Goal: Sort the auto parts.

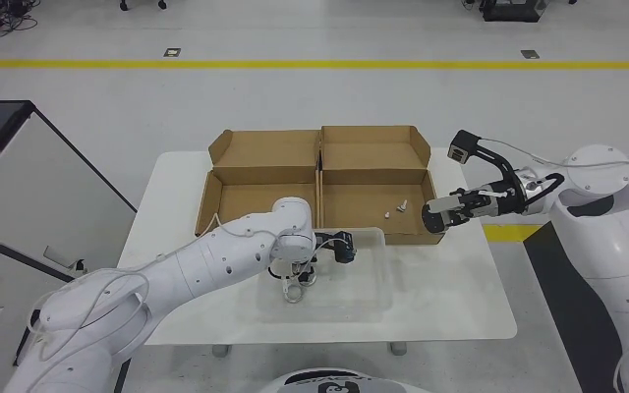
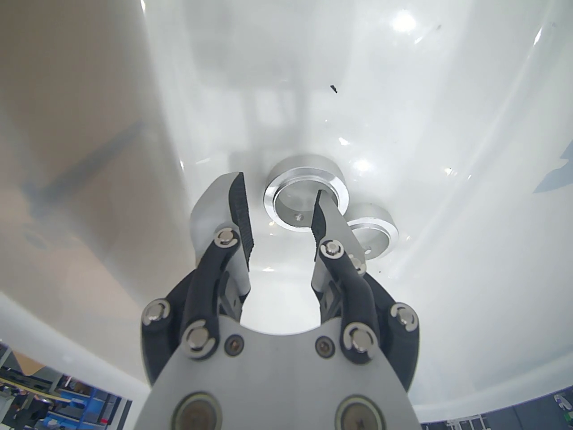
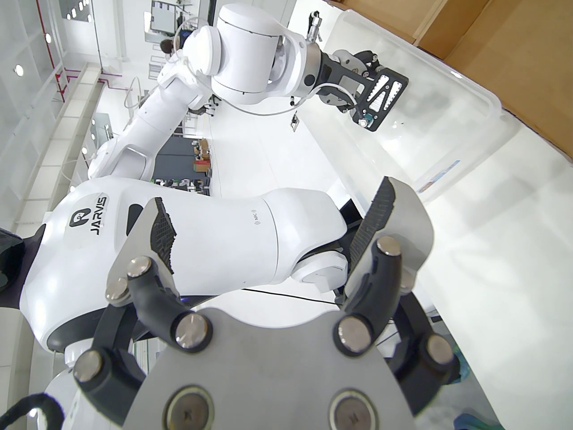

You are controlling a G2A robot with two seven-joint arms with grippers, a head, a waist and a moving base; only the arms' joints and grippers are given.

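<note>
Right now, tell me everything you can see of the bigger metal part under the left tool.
The bigger metal part is a short round ring of bright machined metal with a thick rim and a small hole in its side wall. It sits flat on the floor of the clear bin. A smaller round part lies close beside it. The open left tool straddles its wall, one finger over the opening, one outside; contact cannot be told.

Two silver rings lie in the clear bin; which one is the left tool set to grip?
The ring with its near wall between the open left tool's fingers; the other ring lies beside it, outside them.
</note>
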